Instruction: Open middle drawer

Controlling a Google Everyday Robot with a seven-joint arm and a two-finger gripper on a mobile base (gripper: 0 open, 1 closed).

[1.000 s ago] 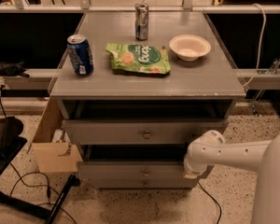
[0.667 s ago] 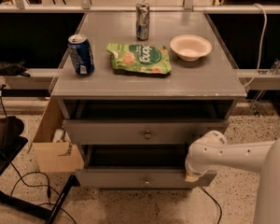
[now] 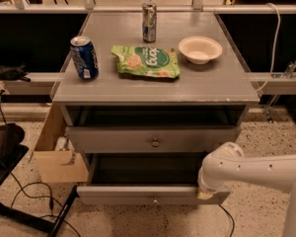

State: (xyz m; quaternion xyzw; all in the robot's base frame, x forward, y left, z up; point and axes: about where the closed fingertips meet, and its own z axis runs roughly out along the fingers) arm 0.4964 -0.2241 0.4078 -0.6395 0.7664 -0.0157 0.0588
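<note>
The claw (image 3: 205,194) is low on the right, pressed right up against the right end of the middle drawer (image 3: 138,195). It's tucked under the end of the white arm (image 3: 256,169), and I can't tell whether it's open or closed. The arm reaches in from the right edge. The middle drawer runs leftward from the claw as a low grey front, standing out from the cabinet with a dark hollow above it. Its small round knob (image 3: 154,200) sits at centre, well left of the claw. Above that is the taller drawer front (image 3: 113,139), also a little way out. Up on the table (image 3: 212,85) there's a white bowl (image 3: 200,49) on the right, a green snack bag (image 3: 146,61) in the middle, a blue soda can (image 3: 84,57) on the left and a silver can (image 3: 148,22) at the back. A cardboard box (image 3: 59,162) sits on the floor to the left.
</note>
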